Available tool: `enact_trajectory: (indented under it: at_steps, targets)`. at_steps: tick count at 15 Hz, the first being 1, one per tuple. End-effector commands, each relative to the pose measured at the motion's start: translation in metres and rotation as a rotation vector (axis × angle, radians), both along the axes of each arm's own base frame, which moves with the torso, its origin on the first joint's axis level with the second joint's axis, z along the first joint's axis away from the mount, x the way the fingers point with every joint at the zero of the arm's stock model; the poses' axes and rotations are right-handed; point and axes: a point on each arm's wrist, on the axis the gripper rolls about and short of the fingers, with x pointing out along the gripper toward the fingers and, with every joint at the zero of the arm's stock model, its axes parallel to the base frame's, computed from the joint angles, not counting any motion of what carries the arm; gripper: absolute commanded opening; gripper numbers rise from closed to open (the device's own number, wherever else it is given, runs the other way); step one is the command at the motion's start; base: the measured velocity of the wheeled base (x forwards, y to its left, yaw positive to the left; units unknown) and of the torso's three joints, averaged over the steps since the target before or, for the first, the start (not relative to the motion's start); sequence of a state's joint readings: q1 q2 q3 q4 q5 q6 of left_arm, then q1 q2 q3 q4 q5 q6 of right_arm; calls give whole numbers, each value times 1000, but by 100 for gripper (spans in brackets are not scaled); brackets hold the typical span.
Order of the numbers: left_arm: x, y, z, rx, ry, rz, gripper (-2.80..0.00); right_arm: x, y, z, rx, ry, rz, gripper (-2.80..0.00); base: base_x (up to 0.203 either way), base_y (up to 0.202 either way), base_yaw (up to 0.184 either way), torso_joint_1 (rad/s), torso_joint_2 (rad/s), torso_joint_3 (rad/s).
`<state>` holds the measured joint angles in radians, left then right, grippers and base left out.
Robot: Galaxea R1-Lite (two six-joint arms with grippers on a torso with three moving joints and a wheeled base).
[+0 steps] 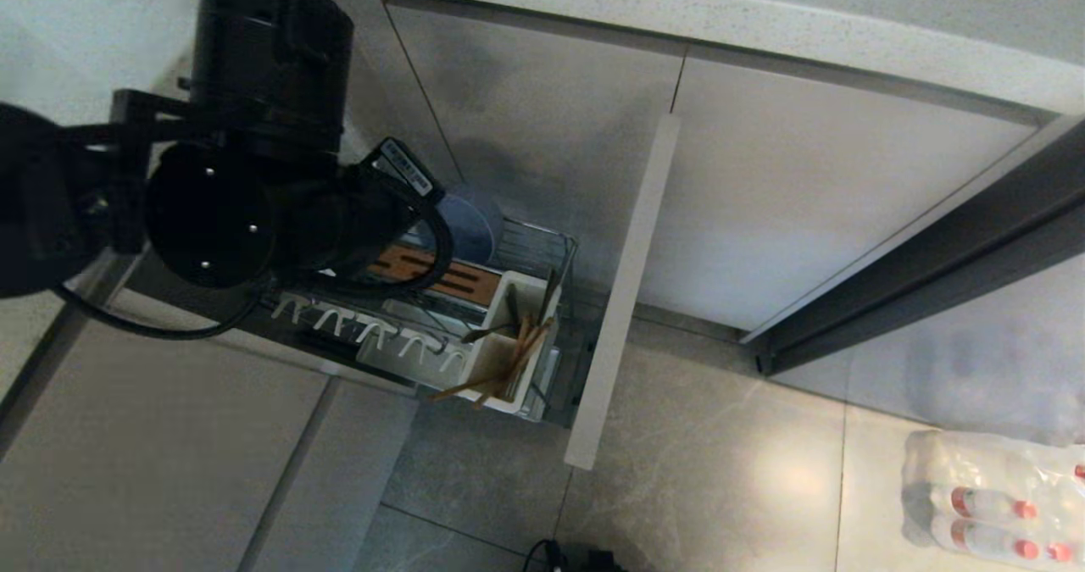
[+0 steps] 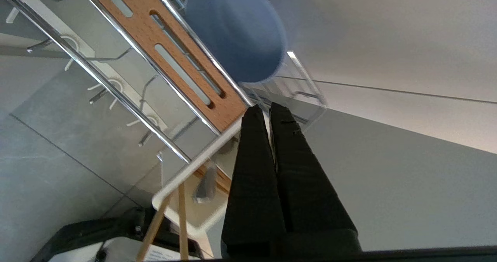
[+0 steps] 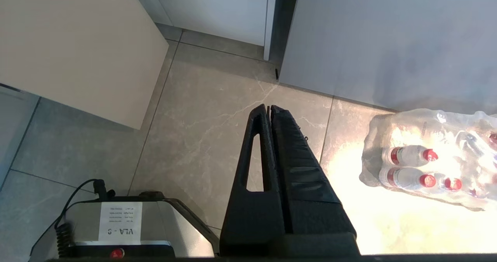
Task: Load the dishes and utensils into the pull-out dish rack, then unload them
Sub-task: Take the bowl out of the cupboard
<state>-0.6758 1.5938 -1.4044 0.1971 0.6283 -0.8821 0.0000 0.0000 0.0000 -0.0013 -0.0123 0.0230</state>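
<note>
Over the pulled-out dish rack [image 1: 542, 254] hangs the left gripper [image 2: 268, 108], claws pinched together w/ nothing in them, tips near the blue bowl [image 2: 237, 29]. Chopsticks [image 1: 509, 364] and fork [image 1: 492, 330] sit in the white caddy [image 1: 509, 301]. Right gripper [image 3: 269, 110] also closed, parked over the floor.

Matte black arm [image 1: 246, 182], looped black cable [image 1: 153, 322]

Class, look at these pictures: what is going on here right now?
A robot's left gripper, shut and empty, hangs over the pulled-out dish rack. A blue dish stands in the rack; chopsticks and a fork sit in its white caddy. The right gripper, also shut, is parked over the floor, near a pack of bottles.
</note>
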Motion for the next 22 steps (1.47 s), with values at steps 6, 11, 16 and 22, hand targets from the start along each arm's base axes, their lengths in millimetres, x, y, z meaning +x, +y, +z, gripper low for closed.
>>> enact_trajectory:
  at_steps: [6,11,16,22]
  targets:
    - [37,-15,-30,60,29,25,-280,0,0,0,0,1,0,-280,0,0,0,0,0,0]
    - [56,-21,-26,49,-15,3,-280,0,0,0,0,1,0,-280,0,0,0,0,0,0]
    - [56,-20,-24,59,-23,-1,0,0,0,0,0,0,0,-280,0,0,0,0,0,0]
    - [75,-22,-32,50,-43,18,0,0,0,0,0,1,0,-280,0,0,0,0,0,0]
